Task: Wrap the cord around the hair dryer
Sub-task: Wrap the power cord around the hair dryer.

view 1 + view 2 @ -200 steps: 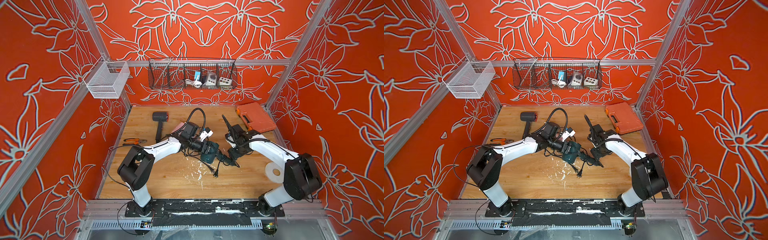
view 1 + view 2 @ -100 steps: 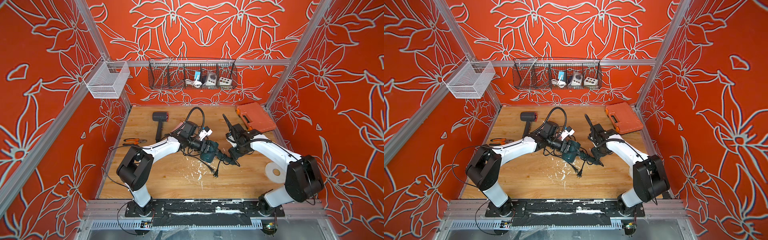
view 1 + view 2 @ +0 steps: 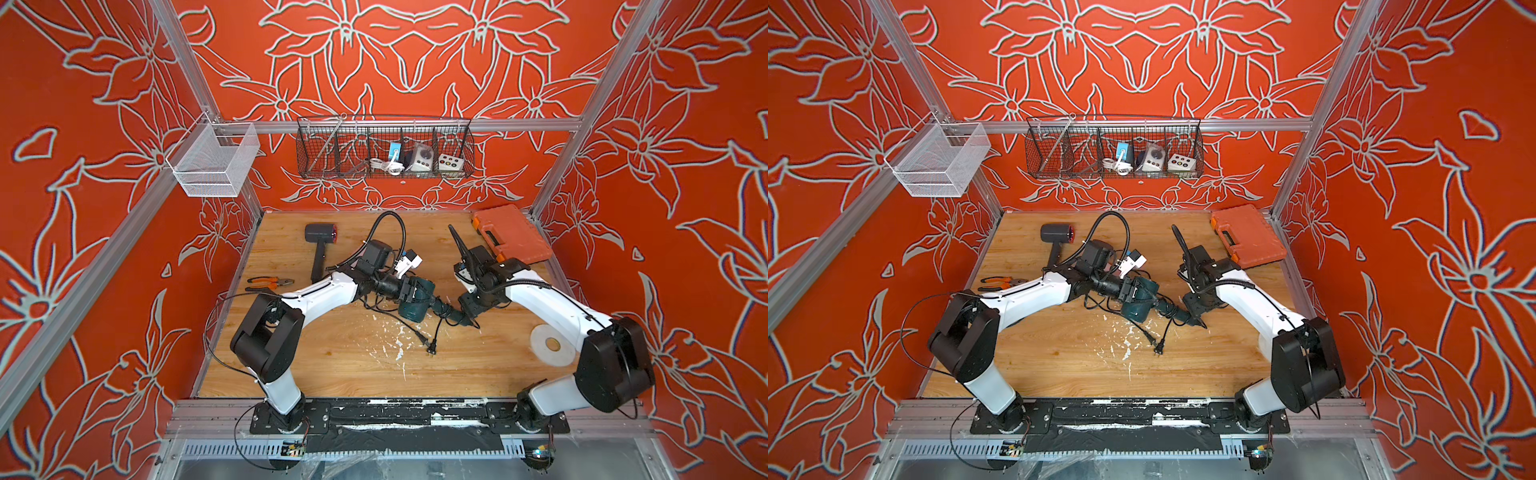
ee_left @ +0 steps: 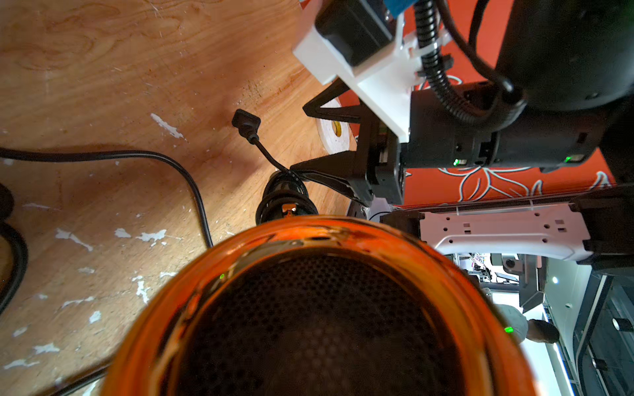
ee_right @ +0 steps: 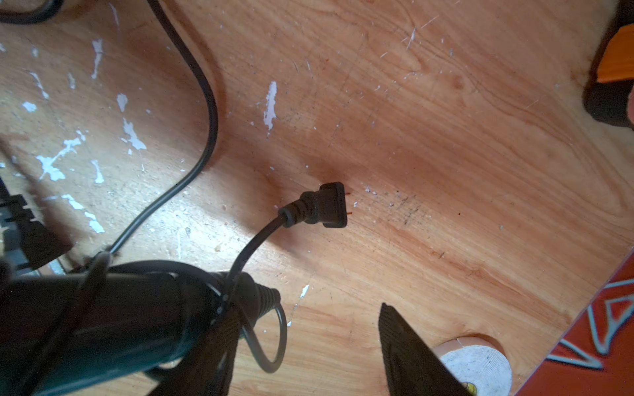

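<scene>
1. Hair dryer [image 3: 415,307]: teal plastic barrel, glossy orange rim, black perforated grille. It is at mid-tabletop [image 3: 340,357], with the barrel clamped in the left pincer [image 3: 409,289].
2. Cord [image 5: 202,113]: thin black rubber, looped round the handle, with slack on scuffed, white-flecked wood. Flat two-pin plug [image 5: 322,205] at the dryer's 6 o'clock.
3. Right pincer [image 4: 298,139]: black wedge fingers spread wide at the handle's end, 3 o'clock.
4. Around: white tape roll [image 3: 552,345], 4 o'clock; orange case [image 3: 513,235], 1 o'clock; grey dryer [image 3: 320,237], 11 o'clock; pliers [image 3: 268,283], 9 o'clock.
</scene>
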### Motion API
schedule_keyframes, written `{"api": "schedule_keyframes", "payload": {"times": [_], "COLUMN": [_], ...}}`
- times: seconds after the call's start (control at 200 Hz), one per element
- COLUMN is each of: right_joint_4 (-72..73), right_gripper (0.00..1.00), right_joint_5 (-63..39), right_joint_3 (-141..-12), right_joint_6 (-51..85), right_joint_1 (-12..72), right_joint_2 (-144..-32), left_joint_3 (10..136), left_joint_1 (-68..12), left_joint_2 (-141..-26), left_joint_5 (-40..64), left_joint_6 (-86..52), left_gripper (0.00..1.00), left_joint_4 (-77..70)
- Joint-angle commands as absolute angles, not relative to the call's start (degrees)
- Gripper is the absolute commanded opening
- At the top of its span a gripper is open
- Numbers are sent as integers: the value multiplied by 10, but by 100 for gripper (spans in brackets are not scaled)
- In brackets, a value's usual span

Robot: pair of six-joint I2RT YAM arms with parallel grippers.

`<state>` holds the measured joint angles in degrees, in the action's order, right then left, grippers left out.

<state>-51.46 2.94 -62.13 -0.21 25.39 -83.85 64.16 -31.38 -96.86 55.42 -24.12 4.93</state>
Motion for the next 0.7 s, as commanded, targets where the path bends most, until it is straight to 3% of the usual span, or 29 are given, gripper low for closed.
{"api": "schedule_keyframes", "payload": {"times": [0.0,0.56,0.696], "right_joint_4": [-526,-512,-486], "right_gripper": [68,68,68], "right_joint_5": [24,11,-34], "right_joint_3": [-628,-616,-593], "right_joint_6": [6,11,28], "right_joint_1": [249,231,223], "right_joint_2": [-826,-788,-745], "left_joint_3": [649,649,649], "left_joint_1": [-310,-308,-307], "left_joint_2": [-940,-942,-942], "left_joint_5": [583,593,593], "left_joint_6": [-242,-259,-259], "left_gripper": [0,0,0], "left_joint_4": [8,-8,-7]}}
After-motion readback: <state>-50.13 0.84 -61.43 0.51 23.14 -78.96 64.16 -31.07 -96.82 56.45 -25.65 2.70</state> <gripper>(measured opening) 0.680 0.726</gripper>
